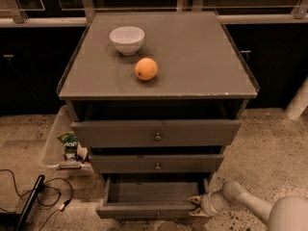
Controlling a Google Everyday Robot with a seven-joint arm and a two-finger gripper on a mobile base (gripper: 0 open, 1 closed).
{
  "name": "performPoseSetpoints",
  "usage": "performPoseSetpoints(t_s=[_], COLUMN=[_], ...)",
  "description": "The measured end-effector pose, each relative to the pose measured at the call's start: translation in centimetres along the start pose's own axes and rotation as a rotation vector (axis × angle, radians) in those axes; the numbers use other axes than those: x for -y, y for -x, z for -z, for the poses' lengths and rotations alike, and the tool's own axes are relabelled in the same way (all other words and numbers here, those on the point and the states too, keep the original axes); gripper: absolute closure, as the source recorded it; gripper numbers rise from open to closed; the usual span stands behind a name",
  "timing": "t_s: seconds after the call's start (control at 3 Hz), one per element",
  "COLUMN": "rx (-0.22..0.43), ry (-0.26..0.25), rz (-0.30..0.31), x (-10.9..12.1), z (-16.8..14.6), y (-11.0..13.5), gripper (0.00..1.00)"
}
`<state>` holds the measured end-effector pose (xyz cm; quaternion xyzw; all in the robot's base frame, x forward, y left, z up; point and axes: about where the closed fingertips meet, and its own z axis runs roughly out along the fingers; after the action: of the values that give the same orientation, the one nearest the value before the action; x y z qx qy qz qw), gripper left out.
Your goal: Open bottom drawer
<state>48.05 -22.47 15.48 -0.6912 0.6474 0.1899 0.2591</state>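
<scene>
Bottom drawer (144, 209), lowest of three, is standing partway out near the floor. Your claw (197, 206) is sitting at its right front corner, well off centre; it is partly spread. Risk: an off-centre pull may be skewing the drawer until it binds, or the claw may be slipping off.

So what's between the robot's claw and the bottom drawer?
Nothing. In the camera view, the gripper is right against the pulled-out bottom drawer, at the right end of its front, and no gap shows.
</scene>
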Motion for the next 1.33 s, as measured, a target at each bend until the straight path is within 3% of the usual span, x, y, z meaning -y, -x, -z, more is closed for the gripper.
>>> performPoseSetpoints(t_s=[0.33,0.67,1.33], rx=[0.004,0.011,0.032], ry=[0.003,0.01,0.024], rz=[-0.003,-0.007,-0.023], x=[0.0,-0.3,-2.1], z=[0.0,-0.1,0.3], y=[0.2,0.1,-0.3], gripper=[0.39,0.41,0.88])
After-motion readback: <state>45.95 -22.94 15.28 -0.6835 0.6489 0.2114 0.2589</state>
